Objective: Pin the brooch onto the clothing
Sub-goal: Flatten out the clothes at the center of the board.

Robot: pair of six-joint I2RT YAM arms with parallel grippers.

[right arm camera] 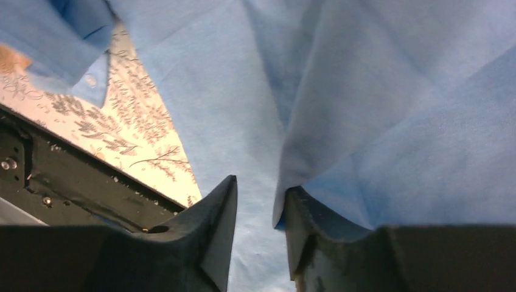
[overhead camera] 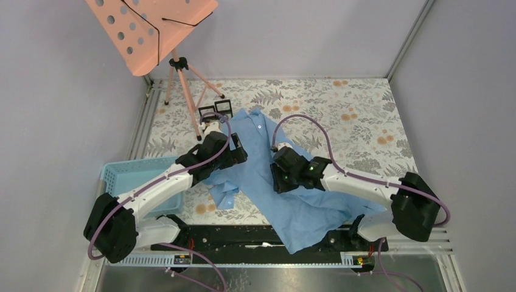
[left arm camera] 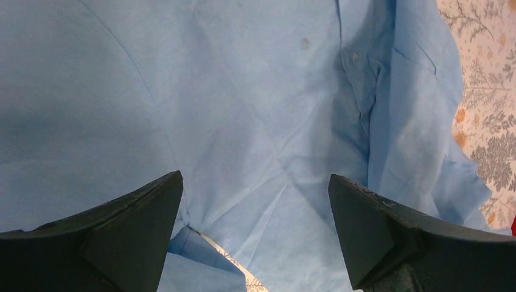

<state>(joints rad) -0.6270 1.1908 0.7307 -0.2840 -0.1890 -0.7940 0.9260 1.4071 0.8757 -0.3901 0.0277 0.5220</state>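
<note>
near edge first: we note both arm bases bolted to a black plate. the near end of the shirt spills over that plate, between the bases. it is the light blue button-up, crumpled, lying slantwise on the floral cloth of the table and running from the plate toward the middle. one sleeve pokes out on its left side, with the cuff resting on the cloth.

left of the shirt and apart from it, under the left arm, sits a light blue plastic basket.

right gripper: low over the middle of the shirt. in its wrist view the right gripper has its jaws narrowly apart, a slim gap. a fold of shirt drapes against the inner edge of one finger, but we see nothing clamped between the two. the cuff with its button, the floral cloth and the black plate show off to one side.

left gripper: a little farther out, over the shirt's left part. in its wrist view the left gripper has its jaws spread wide and holds nothing. we see only wrinkled shirt beneath, with floral cloth at the margin.

beyond: two small black frames stand just beside the shirt's far end.

farthest: a salmon-pink music stand with round holes, on a tripod, in the far left corner.
</note>
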